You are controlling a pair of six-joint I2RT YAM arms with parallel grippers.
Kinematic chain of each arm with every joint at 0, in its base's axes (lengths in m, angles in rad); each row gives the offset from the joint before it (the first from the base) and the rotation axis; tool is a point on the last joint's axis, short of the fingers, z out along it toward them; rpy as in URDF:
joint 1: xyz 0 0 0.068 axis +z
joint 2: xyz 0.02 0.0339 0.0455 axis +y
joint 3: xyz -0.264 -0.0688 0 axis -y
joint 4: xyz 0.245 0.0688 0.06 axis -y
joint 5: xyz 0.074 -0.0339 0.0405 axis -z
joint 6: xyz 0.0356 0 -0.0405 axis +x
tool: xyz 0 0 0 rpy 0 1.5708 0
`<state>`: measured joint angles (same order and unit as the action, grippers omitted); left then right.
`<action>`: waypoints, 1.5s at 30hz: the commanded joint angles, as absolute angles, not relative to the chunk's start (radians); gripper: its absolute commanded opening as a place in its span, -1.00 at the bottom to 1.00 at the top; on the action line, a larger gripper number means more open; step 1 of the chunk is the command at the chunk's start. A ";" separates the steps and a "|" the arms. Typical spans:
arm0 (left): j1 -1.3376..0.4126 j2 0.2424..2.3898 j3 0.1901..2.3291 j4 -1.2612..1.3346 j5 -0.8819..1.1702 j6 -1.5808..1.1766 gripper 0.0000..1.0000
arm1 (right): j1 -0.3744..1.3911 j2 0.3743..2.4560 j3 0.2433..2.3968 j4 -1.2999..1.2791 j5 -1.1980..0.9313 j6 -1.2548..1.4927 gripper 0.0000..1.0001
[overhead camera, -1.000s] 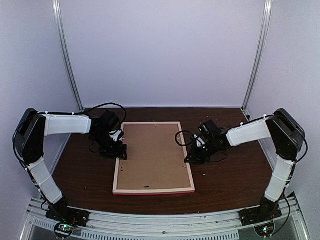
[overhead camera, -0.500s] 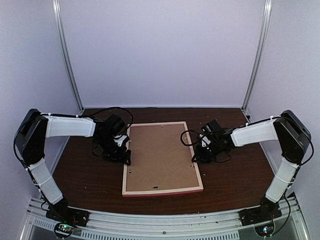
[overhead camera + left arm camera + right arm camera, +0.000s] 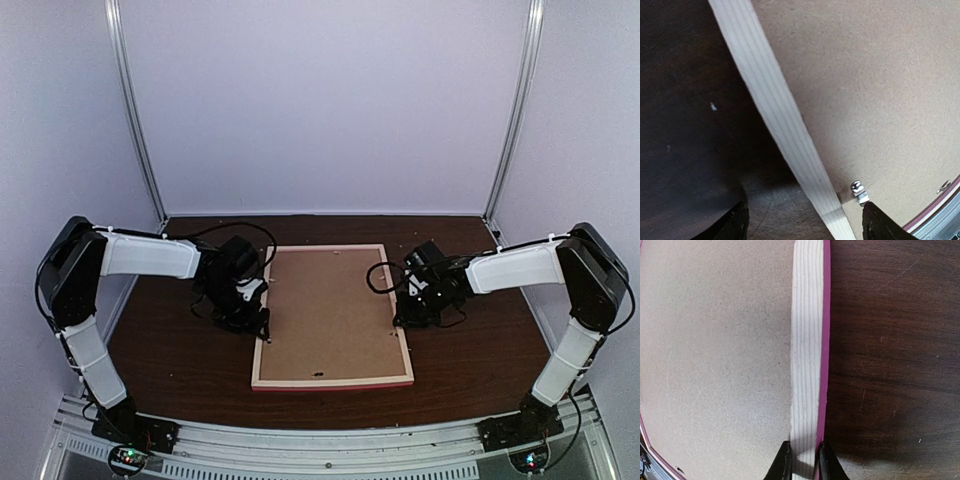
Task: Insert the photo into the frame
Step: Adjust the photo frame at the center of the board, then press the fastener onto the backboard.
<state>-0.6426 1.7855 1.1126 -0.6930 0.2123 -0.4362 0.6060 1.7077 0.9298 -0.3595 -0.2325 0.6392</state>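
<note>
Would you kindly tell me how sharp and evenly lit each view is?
Top external: evenly lit but soft, the frame fuzzy-edged. Left wrist: backing board crisp, left gripper dark and blurred, shadow on the table beside it. Right wrist: table grain sharp, shadow pooling around the right gripper.

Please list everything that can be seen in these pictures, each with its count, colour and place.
frame: one, pink-red moulding with pale back edges, face down in the middle of the table
backing board: one, brown, inside the frame
metal clip: at least one, silvery, on the board next to the frame's left rail
table: one, dark brown wood, under everything
photo: none in view
left gripper: one, black, open, astride the frame's left rail
right gripper: one, black, shut on the frame's right rail
</note>
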 commanded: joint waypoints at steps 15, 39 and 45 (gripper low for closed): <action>-0.692 1.895 1.190 -0.690 0.211 -0.398 0.31 | 0.608 1.778 0.922 -0.486 -0.191 0.640 -0.90; -0.714 1.869 1.133 -0.727 0.138 -0.367 -0.22 | 0.608 1.777 0.931 -0.496 -0.186 0.629 -0.91; -0.713 1.869 1.124 -0.704 0.151 -0.371 -0.28 | 0.609 1.775 0.930 -0.496 -0.188 0.628 -0.91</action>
